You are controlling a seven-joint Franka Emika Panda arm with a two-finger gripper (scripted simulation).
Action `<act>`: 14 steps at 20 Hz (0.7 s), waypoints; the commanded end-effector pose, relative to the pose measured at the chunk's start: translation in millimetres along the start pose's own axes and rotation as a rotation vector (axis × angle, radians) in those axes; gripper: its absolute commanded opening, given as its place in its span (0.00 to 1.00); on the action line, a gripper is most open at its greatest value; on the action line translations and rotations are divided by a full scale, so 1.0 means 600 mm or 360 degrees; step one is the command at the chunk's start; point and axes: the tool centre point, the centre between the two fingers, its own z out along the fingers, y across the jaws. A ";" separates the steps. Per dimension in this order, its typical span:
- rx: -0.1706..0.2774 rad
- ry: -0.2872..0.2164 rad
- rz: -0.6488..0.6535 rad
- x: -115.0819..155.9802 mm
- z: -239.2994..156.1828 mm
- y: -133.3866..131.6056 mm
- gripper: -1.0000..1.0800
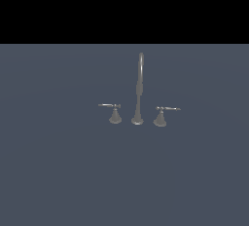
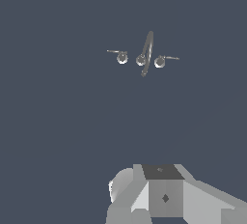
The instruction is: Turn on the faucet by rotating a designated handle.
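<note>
The faucet (image 1: pixel 139 89) is a small grey metal set on a flat blue-grey floor, with a tall slim gooseneck spout in the middle. The handle (image 1: pixel 115 114) stands at the exterior view's left of the spout, and its thin lever points left. The twin handle (image 1: pixel 160 117) stands at the right, lever pointing right. The wrist view looks down on the faucet (image 2: pixel 146 54), the handle (image 2: pixel 122 57) and the twin handle (image 2: pixel 159 62) from far off. Grey parts of my gripper (image 2: pixel 164 172) show at the picture's edge, well apart from the faucet. Its fingers do not show clearly.
The blue-grey floor (image 1: pixel 58 171) spreads flat all around the faucet. A black band fills the top of the exterior view. The arm does not show in the exterior view.
</note>
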 end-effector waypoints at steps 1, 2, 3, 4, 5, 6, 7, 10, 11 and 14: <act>0.0000 0.0000 0.0000 0.000 0.000 0.000 0.00; 0.0000 0.0000 0.0001 0.000 0.000 0.000 0.00; 0.0000 0.0000 0.0004 0.000 0.001 -0.001 0.00; 0.0000 0.0000 0.0008 0.001 0.002 -0.001 0.00; 0.0000 0.0000 0.0014 0.001 0.004 -0.003 0.00; -0.0001 0.0000 0.0022 0.002 0.006 -0.004 0.00; -0.0001 0.0000 0.0032 0.003 0.009 -0.006 0.00; -0.0002 -0.0001 0.0072 0.007 0.020 -0.013 0.00; -0.0003 -0.0001 0.0089 0.008 0.025 -0.016 0.00; -0.0004 -0.0002 0.0150 0.015 0.042 -0.027 0.00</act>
